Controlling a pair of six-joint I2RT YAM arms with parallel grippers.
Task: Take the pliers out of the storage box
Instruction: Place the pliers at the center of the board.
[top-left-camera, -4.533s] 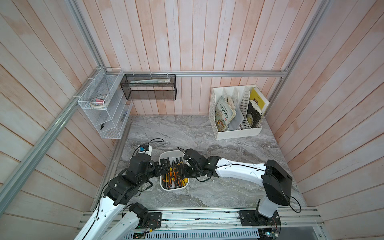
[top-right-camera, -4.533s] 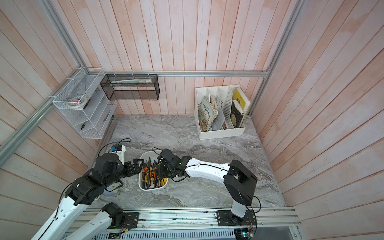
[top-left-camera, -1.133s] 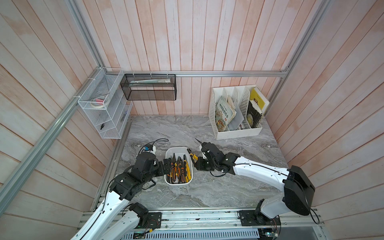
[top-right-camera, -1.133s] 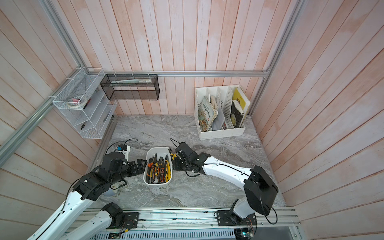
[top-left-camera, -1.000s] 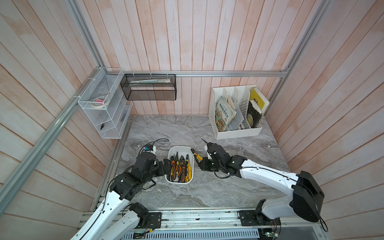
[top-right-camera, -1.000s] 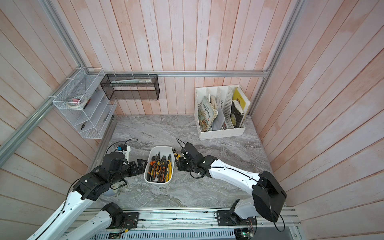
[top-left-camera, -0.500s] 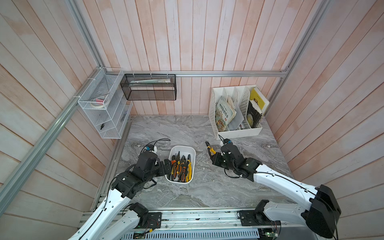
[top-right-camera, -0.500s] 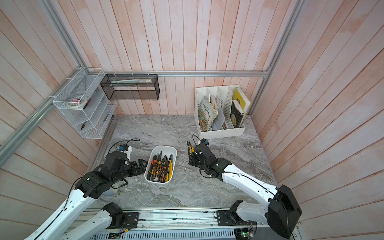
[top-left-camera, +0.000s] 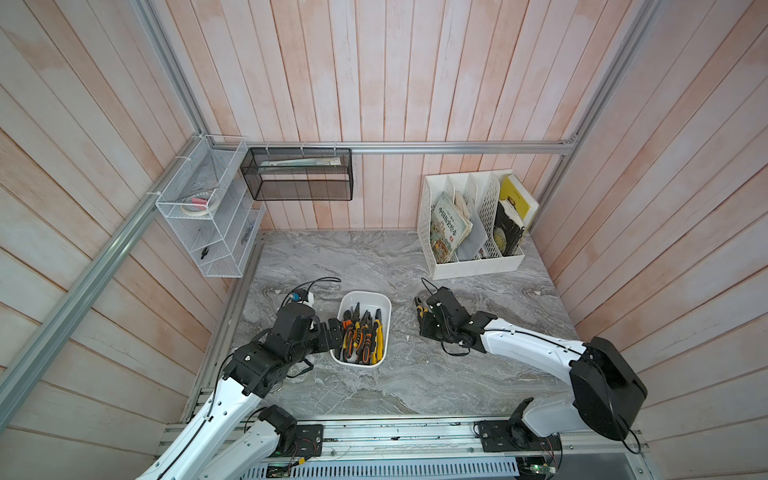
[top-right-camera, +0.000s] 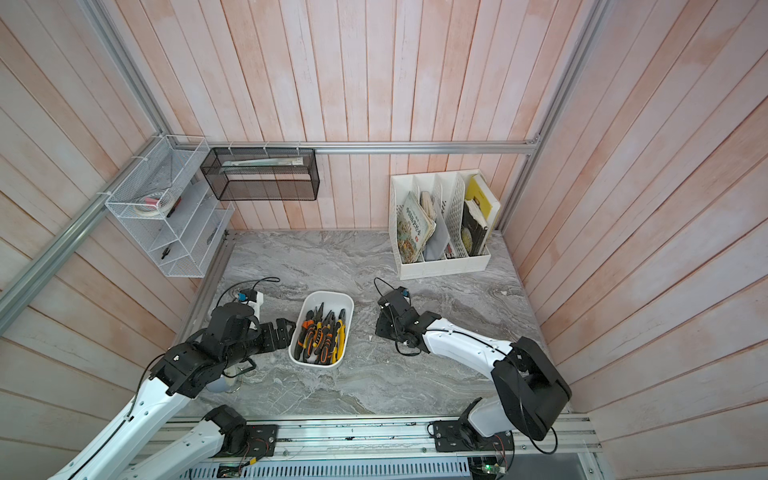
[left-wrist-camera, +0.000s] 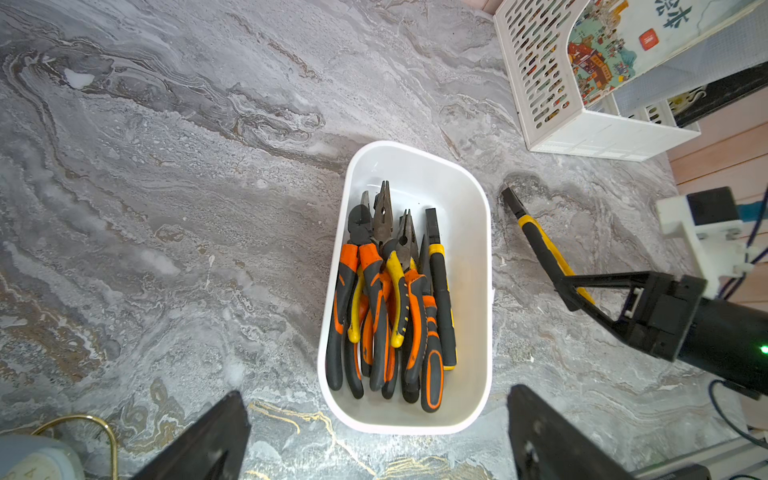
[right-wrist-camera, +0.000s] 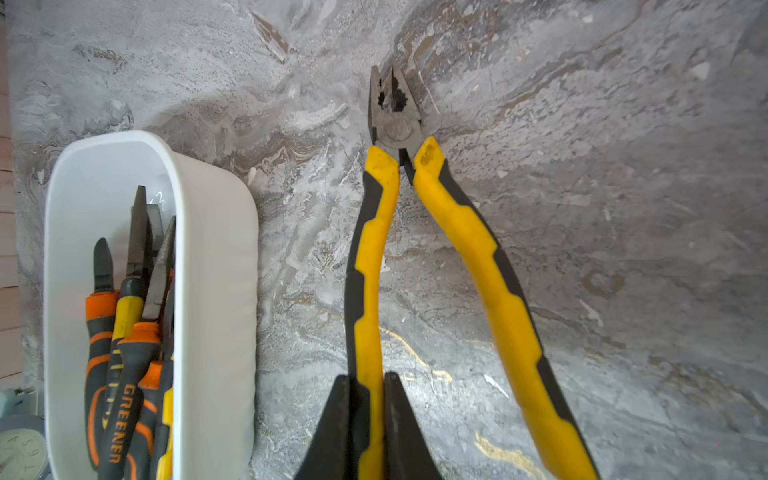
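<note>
1 pair of yellow-and-black combination pliers (right-wrist-camera: 371, 257) is out of the white storage box (left-wrist-camera: 469, 249) and hangs nose-down just beside the box's long wall. The right gripper (right-wrist-camera: 369, 390) is clamped on 1 handle only, and the other handle splays free. The nose is low over the grey marble tabletop (top-left-camera: 374, 257), but we cannot tell whether it touches. The rest of the pliers (left-wrist-camera: 386, 299), orange-and-black and yellow-and-black, lie heaped lengthwise in the box, noses pointing away from the left arm. The left gripper (left-wrist-camera: 376, 399) waits at the box's side with its fingers spread wide, holding nothing. The perforated file holder (top-left-camera: 473, 266) stands well apart at the back wall.

We judge the step in hand to be the set-down. To do it well, we would lower the tool until the pivot and both handles lie flat before letting go, because the free handle may swing. We would also place it clear of the box wall, leaving room for later pairs.

4.5 seconds ago the right gripper was down among the tools in the box, which sat askew and nearer the front rail. Since then the arm has swung out sideways with this pair, and the box now sits squarer and further back. The left gripper has stayed wide open beside it.
</note>
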